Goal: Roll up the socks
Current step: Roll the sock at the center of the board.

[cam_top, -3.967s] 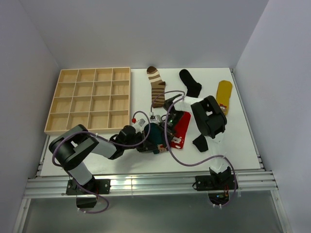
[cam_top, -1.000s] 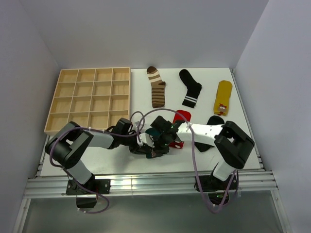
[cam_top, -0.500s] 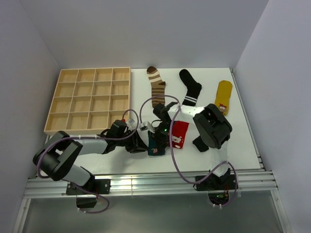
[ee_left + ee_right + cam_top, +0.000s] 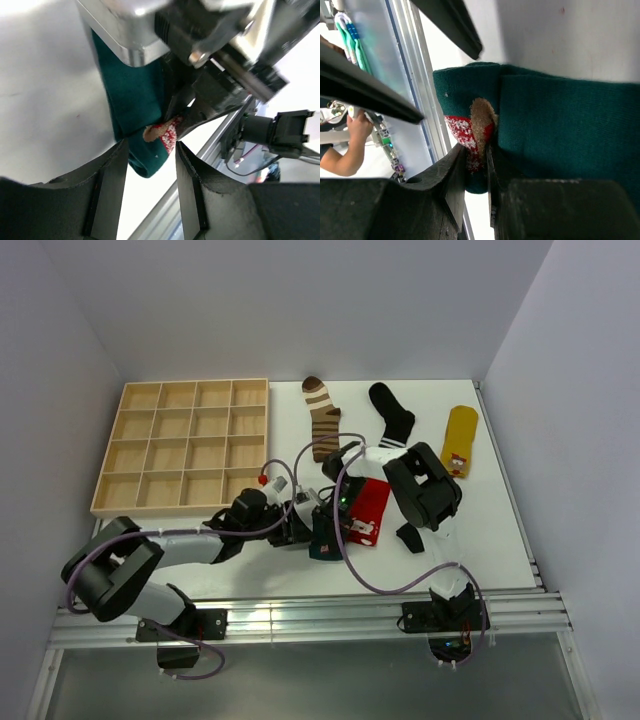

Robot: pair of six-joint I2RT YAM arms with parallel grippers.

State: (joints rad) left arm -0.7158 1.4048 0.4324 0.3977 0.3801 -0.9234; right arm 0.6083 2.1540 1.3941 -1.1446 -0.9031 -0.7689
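A dark teal sock (image 4: 324,538) with a red and brown cartoon patch (image 4: 479,125) lies near the table's front, beside a red sock (image 4: 373,508). My right gripper (image 4: 477,156) is shut on the teal sock's patched end; in the top view it (image 4: 337,512) reaches down over that sock. My left gripper (image 4: 150,150) stands open, its fingertips on either side of the teal sock's (image 4: 132,100) rounded end without pinching it. From above, the left gripper (image 4: 303,526) sits just left of the sock.
A brown-cream striped sock (image 4: 322,420), a black sock with white bands (image 4: 394,420) and a yellow sock (image 4: 460,440) lie along the back. A plain black sock (image 4: 410,537) lies right of the red one. A wooden compartment tray (image 4: 118,468) fills the back left. Cables loop over the socks.
My left gripper's jaws have spread apart and let go of the teal sock. The right gripper keeps its grip, and the right arm has folded in over the socks.
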